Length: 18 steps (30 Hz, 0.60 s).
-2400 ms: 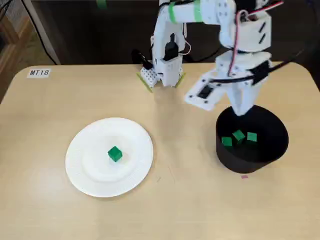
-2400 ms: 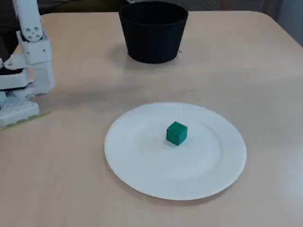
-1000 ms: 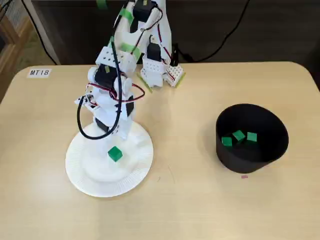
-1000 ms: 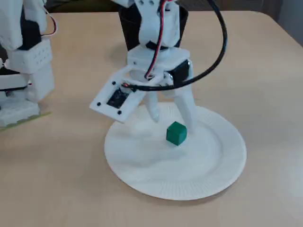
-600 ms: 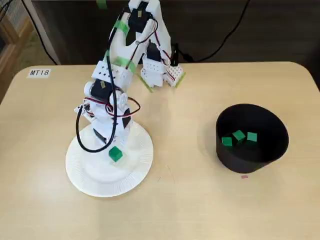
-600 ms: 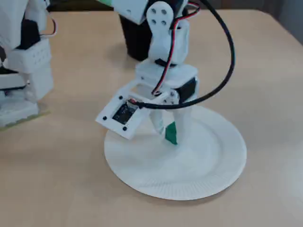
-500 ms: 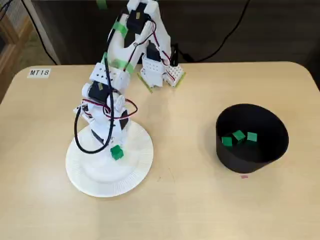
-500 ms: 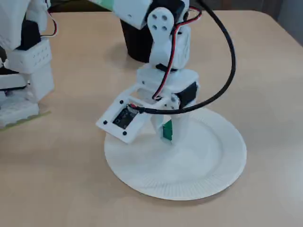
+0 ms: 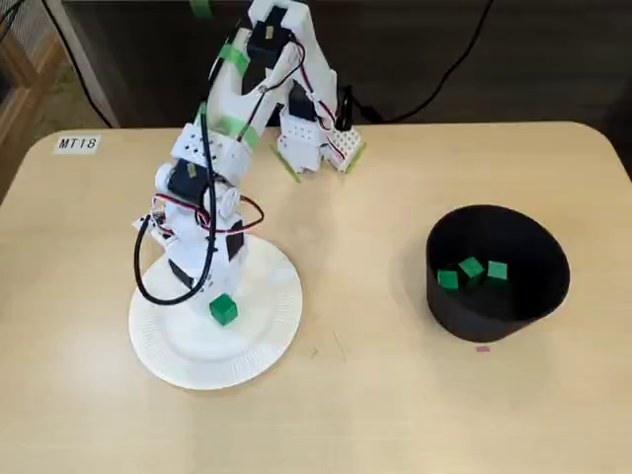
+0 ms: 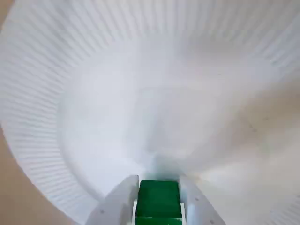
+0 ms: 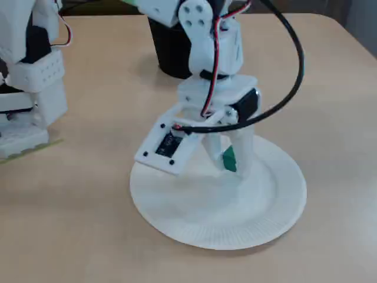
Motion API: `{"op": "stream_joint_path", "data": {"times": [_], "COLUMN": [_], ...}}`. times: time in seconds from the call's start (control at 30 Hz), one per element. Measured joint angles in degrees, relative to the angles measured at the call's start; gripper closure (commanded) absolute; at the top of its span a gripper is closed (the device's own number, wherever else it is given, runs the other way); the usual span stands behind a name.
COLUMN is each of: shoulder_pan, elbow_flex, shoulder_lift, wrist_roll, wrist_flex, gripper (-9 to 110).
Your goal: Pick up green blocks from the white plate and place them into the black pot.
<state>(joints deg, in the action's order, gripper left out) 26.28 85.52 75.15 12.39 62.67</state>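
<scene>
The tool (image 10: 158,185) reaches down to the white plate (image 9: 267,336), its fingers clamped on both sides of the only green block (image 10: 158,201) there. The low grip likely readies a lift toward the black pot (image 9: 494,316), which holds three blocks (image 9: 472,269).

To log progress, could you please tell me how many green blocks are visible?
4: three in the black pot, and one green block between the gripper's fingers at the white plate. None seems hidden.
</scene>
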Motion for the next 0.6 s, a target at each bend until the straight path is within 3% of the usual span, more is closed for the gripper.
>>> {"op": "stream_joint_path", "data": {"times": [0.3,0.6], "shoulder_pan": [-4.39,-25.4], "elbow_flex": [0.18,5.54], "shoulder_lift": [11.34,30.06], "wrist_roll": [-2.46,-6.15], "wrist_flex": [-6.77,-16.17], "gripper": [104,104]}}
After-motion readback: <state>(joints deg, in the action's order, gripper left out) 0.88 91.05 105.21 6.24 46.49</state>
